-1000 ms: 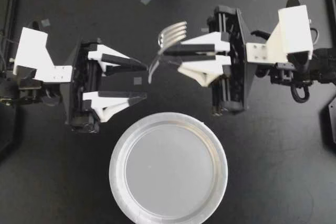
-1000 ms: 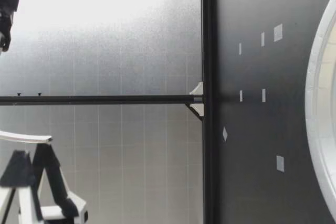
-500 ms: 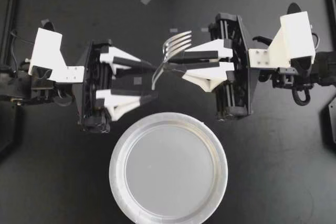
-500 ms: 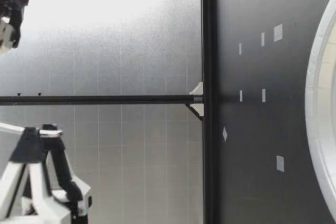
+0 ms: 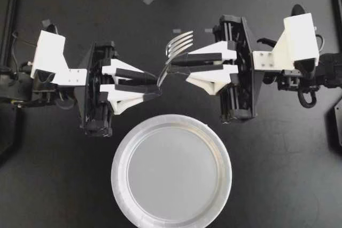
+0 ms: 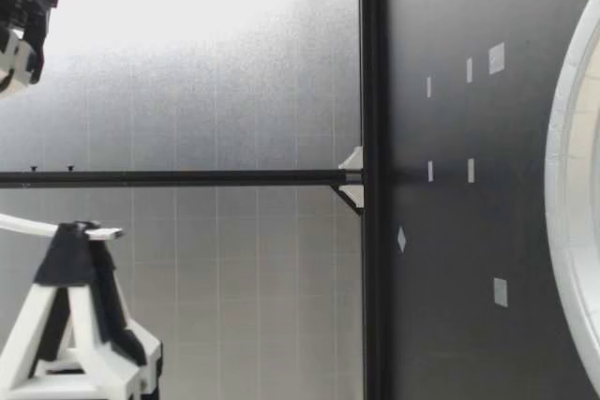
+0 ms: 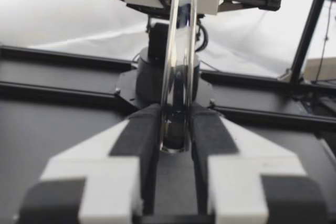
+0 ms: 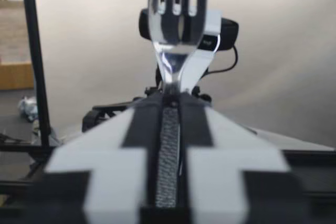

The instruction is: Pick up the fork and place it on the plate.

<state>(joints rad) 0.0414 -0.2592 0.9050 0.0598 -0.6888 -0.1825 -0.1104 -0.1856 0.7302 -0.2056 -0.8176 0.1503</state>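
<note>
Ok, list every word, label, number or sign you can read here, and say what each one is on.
None: no view shows any readable text.
The tape squares on the black table are blank.
The white plate, the silver fork, the left gripper and the right gripper show no print.

In the top view the fork (image 5: 170,60) hangs just above the frame's centre, tines toward the upper right, handle end toward the lower left. The left gripper (image 5: 156,85), at centre left, clasps the handle end between its fingers. The right gripper (image 5: 172,65), at centre right, clasps the neck. Their tips are just apart. The plate (image 5: 115,172) lies on the table (image 5: 278,174) at lower centre, below both grippers
</note>
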